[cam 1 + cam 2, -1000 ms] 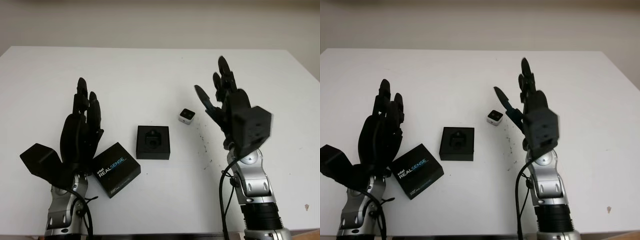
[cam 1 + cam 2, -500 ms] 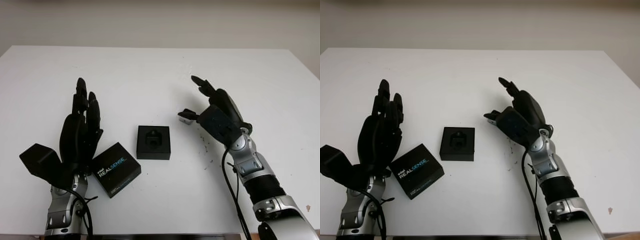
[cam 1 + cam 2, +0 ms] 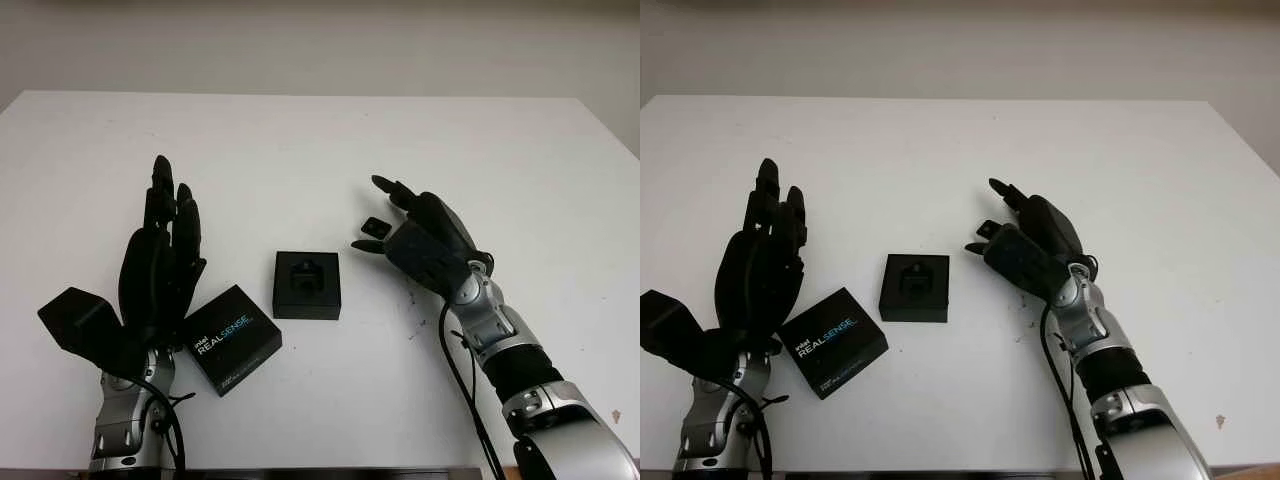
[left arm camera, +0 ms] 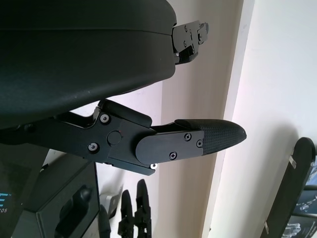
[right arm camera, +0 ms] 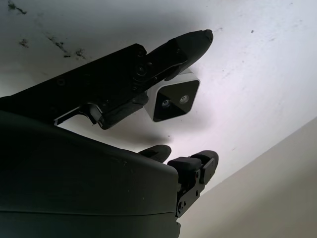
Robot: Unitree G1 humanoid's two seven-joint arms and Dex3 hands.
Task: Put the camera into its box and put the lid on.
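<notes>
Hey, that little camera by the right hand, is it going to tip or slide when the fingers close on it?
The small boxy black-faced white camera looks rigid and probably light, so one finger of the right hand could nudge it across the smooth white table. Its flat sides should stop rolling, though it may tip. Left hand is open, raised near the table's front edge.

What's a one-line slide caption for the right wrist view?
Right hand closing around the small camera on the white table.

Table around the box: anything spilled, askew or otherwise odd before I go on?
Dark specks mark the white table under the right robot hand, which is closing around the camera. The lid lies askew beside the open box, near the raised, open left robot hand. Nothing spilled.
</notes>
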